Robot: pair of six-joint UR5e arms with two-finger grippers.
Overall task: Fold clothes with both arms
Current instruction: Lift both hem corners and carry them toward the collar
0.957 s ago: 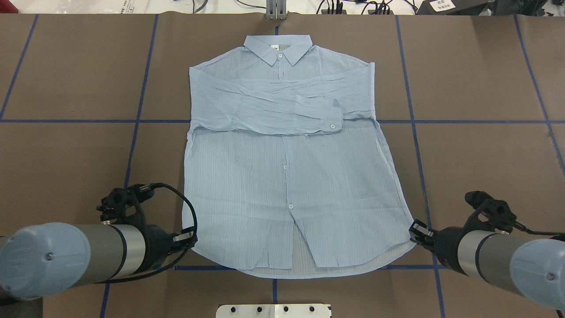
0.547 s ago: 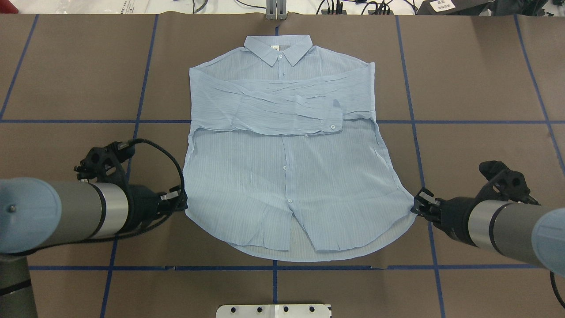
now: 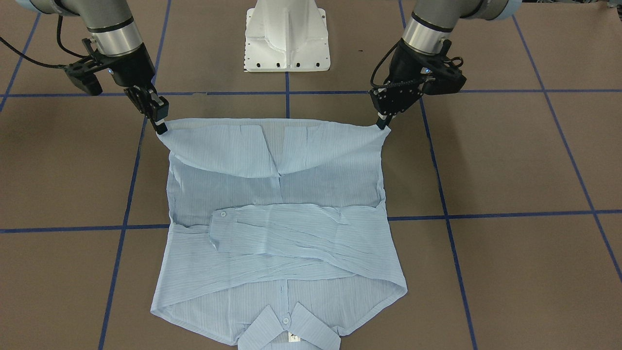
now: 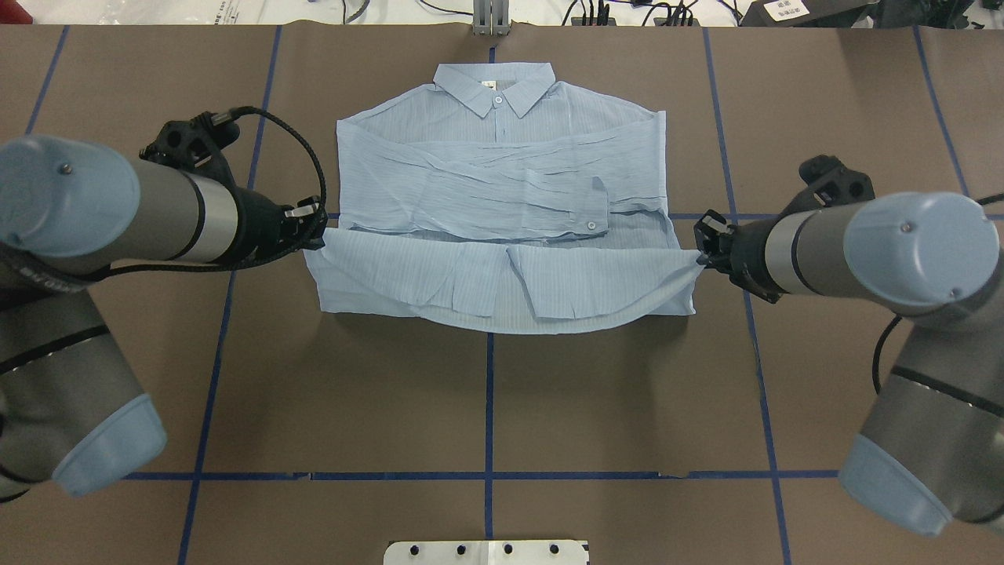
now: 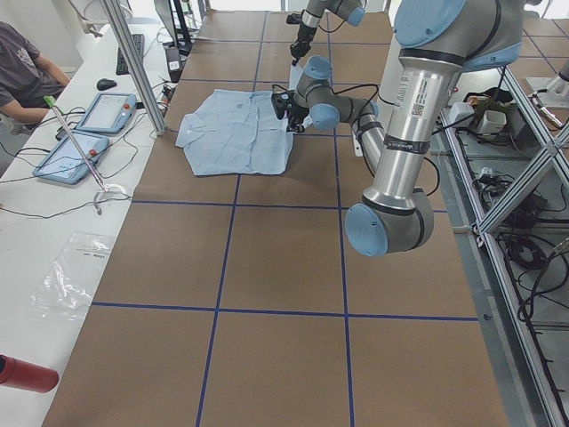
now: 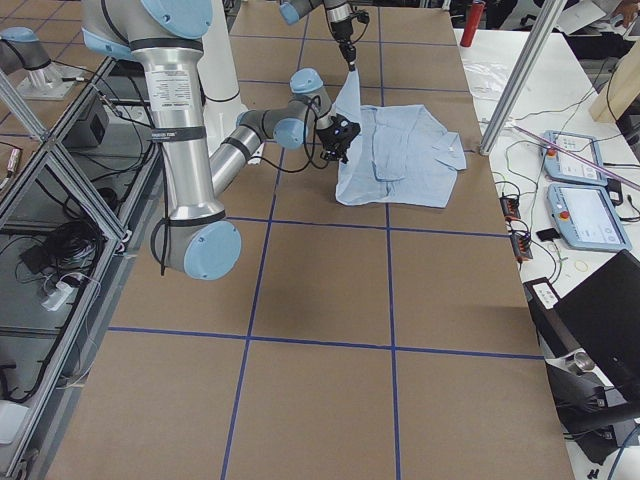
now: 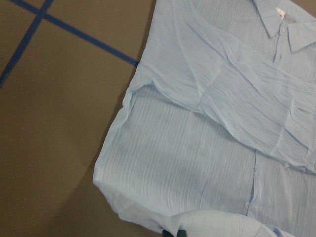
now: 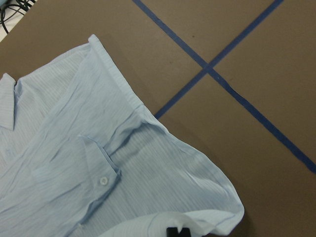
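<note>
The pale blue shirt [image 4: 502, 180] lies front up on the brown table, collar [image 4: 494, 86] at the far side and sleeves folded across the chest. My left gripper [image 4: 318, 231] is shut on the left hem corner. My right gripper [image 4: 700, 255] is shut on the right hem corner. Both hold the hem [image 4: 502, 286] raised above the shirt's middle, stretched between them, with the lower part doubled under it. In the front-facing view the left gripper [image 3: 381, 125] and right gripper [image 3: 160, 129] pinch the hem's two ends. Each wrist view shows shirt fabric [image 7: 207, 148] [image 8: 98, 163] below the fingers.
The white pedestal base [image 3: 286, 39] stands at the table's near edge. Blue tape lines [image 4: 488, 408] grid the brown tabletop. Cables lie beyond the far edge [image 4: 627, 12]. An operator [image 5: 22, 71] and tablets [image 5: 107, 111] are at a side bench.
Both grippers have moved away from the robot and up, carrying the hem corners. The shirt's lower part has lifted off the table and folded toward the collar.
</note>
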